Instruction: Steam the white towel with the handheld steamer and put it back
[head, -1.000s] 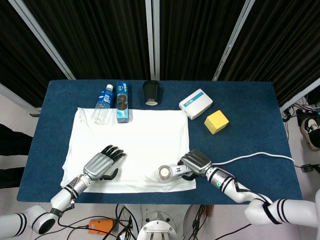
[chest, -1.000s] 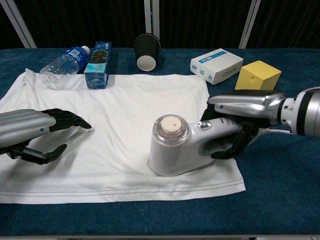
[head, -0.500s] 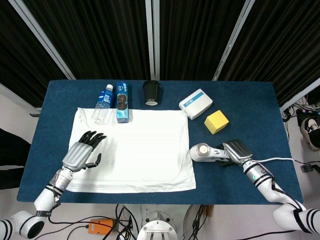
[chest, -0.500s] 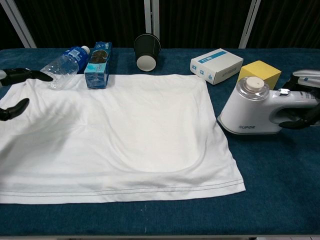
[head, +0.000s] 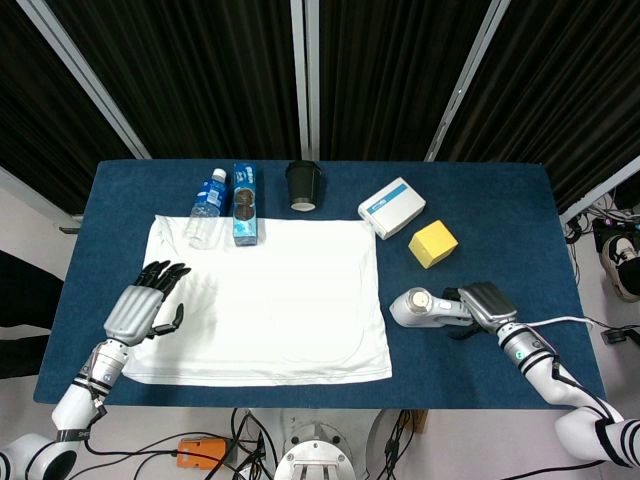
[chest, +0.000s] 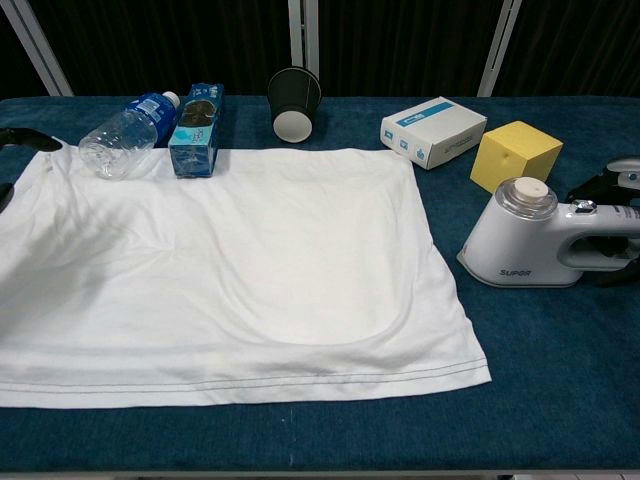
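Steaming looks done here. The handheld steamer (head: 418, 307), which was pressed onto the near right part of the white towel (head: 265, 300) a second ago, is now parked on the bare blue surface (head: 480, 200) just right of the towel's edge, no longer touching the cloth. Its base is seen flat on the surface in the chest view, handle pointing right.

The right robot hand (head: 482, 304) has opened around the handle, so the steamer is set down and released, as far as can be judged; the fingers are partly cut off at the frame edge in the chest view.

The left robot hand (head: 138, 309) has been pulled back to the towel's left edge, fingers spread, nothing held.

The towel is left lying spread out with a soft crease across the near part.

Along the far side, a water bottle (head: 205, 206), a blue carton (head: 245, 203), a black cup (head: 303, 186), a white box (head: 391, 207) and a yellow block (head: 433, 244) are sitting untouched.

What's probably left: the arm is withdrawn.
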